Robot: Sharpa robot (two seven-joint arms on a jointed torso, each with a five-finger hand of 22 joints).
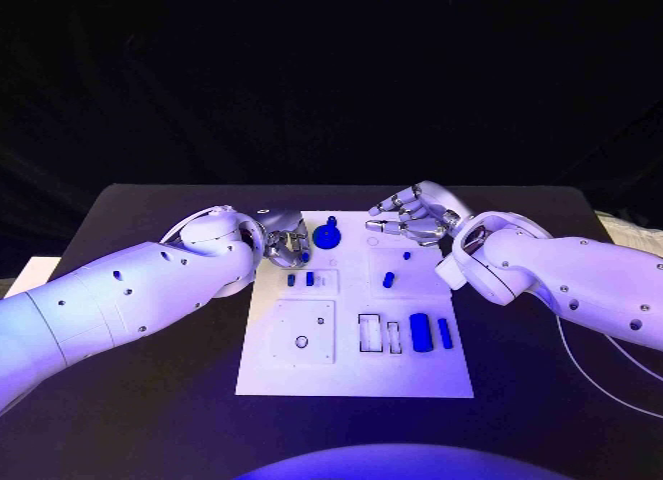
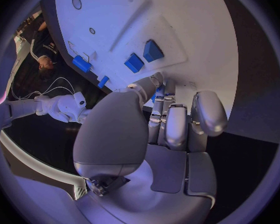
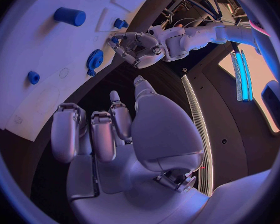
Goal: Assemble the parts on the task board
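Nearest me, on white rectangular task board (image 1: 353, 375), blue plastic cylinder (image 1: 419, 327) and slimmer blue bar (image 1: 445, 333) lie flat, long axes running away from me. Farther back, blue toothed gear (image 1: 328, 236) sits between hands, closer to left hand (image 1: 284, 247). I can't tell whether left hand pinches anything. Right hand (image 1: 413, 219) loosely spread, empty.
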